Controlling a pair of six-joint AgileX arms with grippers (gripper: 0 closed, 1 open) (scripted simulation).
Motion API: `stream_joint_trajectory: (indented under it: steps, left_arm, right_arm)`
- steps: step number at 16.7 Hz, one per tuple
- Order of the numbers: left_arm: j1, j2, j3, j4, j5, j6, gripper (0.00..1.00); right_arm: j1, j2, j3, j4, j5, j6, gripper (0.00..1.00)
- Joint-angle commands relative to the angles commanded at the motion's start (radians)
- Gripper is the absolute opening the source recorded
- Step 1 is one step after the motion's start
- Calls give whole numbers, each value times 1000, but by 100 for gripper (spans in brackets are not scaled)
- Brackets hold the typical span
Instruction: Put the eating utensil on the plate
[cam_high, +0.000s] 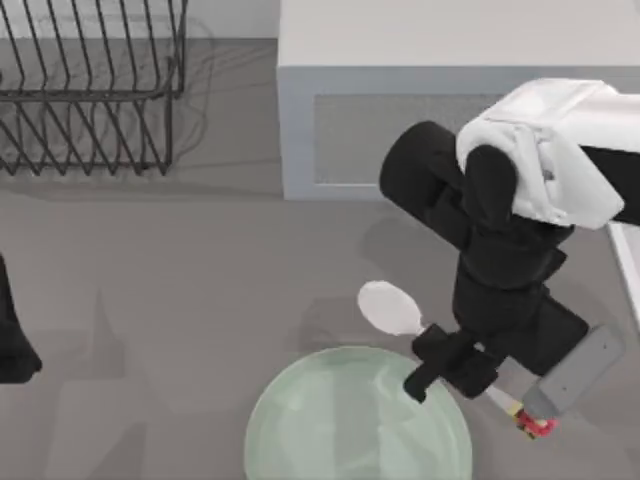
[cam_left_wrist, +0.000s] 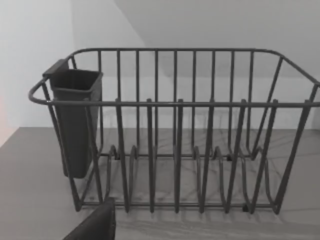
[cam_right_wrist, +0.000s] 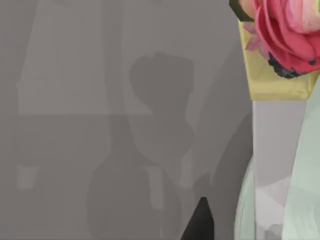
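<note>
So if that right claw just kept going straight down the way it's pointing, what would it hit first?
Most likely the plate: the right gripper points down over its rim, holding the spoon. Height above it is unclear.

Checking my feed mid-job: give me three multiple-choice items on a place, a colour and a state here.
1. Where does the dish rack stand?
A. far left of the table
B. on the plate
C. near right corner
2. What colour is the plate?
A. red
B. pale green
C. black
3. What is the spoon doing?
A. lying in the rack
B. lying flat at the plate's middle
C. gripped by the right gripper

Answers: 1 A, the rack sits at the top view's far left. 2 B, its surface is mint. 3 C, the fingers close on its handle. The left arm is parked at the left edge.
</note>
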Motion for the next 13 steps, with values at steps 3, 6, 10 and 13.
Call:
stream_joint_trajectory:
  steps: [3,6,10,13]
  left_arm:
    - [0,0,0,0,0,0,100]
    - [0,0,0,0,0,0,100]
    - [0,0,0,0,0,0,100]
    - [0,0,0,0,0,0,100]
  right_arm:
    - [130,43,48,28,7,-256,0]
    - [225,71,83,52,17,-434,0]
    - [277,86,103,65,25,-524,0]
    - [277,86,103,65,25,-524,0]
